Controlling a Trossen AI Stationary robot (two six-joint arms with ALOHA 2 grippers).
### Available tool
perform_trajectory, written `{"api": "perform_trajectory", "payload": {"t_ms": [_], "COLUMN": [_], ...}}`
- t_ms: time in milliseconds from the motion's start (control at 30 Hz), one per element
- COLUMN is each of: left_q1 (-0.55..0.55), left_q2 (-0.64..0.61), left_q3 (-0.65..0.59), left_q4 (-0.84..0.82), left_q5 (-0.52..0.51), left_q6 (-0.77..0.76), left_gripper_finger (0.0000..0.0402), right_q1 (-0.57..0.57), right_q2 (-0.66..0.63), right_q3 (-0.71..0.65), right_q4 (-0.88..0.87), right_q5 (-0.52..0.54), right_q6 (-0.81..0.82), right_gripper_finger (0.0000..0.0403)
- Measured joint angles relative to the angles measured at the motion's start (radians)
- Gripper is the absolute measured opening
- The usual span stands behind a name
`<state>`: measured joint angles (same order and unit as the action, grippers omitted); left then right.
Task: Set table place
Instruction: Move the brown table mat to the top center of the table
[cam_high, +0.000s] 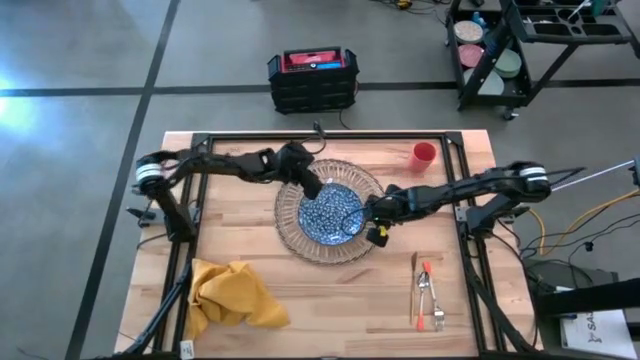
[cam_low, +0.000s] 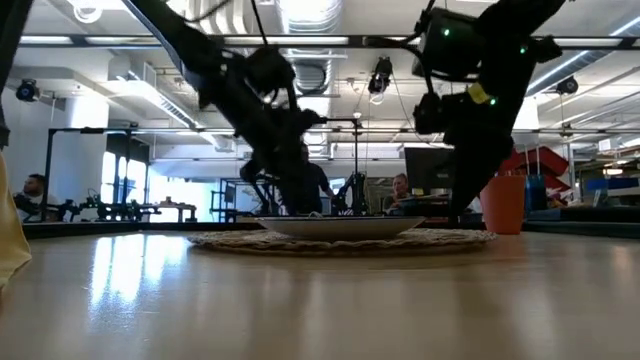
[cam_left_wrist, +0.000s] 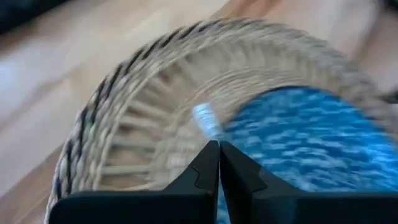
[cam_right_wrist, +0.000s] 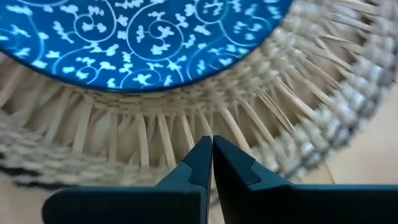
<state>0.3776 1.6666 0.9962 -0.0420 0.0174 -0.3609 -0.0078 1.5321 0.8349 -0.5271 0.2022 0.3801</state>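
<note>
— Where did the plate sit?

— The blue-patterned plate lay in the middle of the wide ribbed charger, and the charger sat around the centre of the table, a little toward the far edge.

— And the two claws?

— The left gripper was over the charger's far-left rim, just beside the plate's edge. In its wrist view its fingers met tip to tip, clenched, with nothing between them. The right gripper was at the plate's right edge, above the charger's rim. Its fingers were also pressed together, holding nothing.

— The rest of the setting?

— The yellow napkin lay crumpled near the near-left corner of the tabletop. The red cup stood upright near the far-right corner, well apart from the charger. The orange-handled cutlery lay toward the near-right corner, the pieces close beside one another.

— Anything beyond the table?

— A black and red case on the floor past the far edge, and a cart further right.
</note>
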Motion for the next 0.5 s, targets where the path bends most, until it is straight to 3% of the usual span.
{"api": "perform_trajectory", "payload": {"t_ms": [133,233,400,500], "left_q1": [-0.050,-0.089,-0.178,-0.229], "left_q2": [-0.164,-0.280,-0.417,-0.459], "left_q3": [0.001,0.002,-0.006,-0.015], "left_q4": [-0.117,-0.298,-0.624,-0.702], "left_q5": [-0.060,-0.193,-0.509,-0.536], "left_q6": [0.019,0.037,-0.120,-0.203], "left_gripper_finger": [0.0000,0.0000,0.0000,0.0000], "right_q1": [-0.035,-0.083,-0.189,-0.257], "right_q2": [0.090,0.144,0.185,0.179], "right_q3": [0.000,0.004,0.006,0.004], "right_q4": [0.093,0.157,0.247,0.287], "right_q5": [-0.003,0.004,-0.018,-0.070], "right_q6": [-0.067,-0.115,-0.199,-0.242], "right_gripper_finger": [0.0000,0.0000,0.0000,0.0000]}}
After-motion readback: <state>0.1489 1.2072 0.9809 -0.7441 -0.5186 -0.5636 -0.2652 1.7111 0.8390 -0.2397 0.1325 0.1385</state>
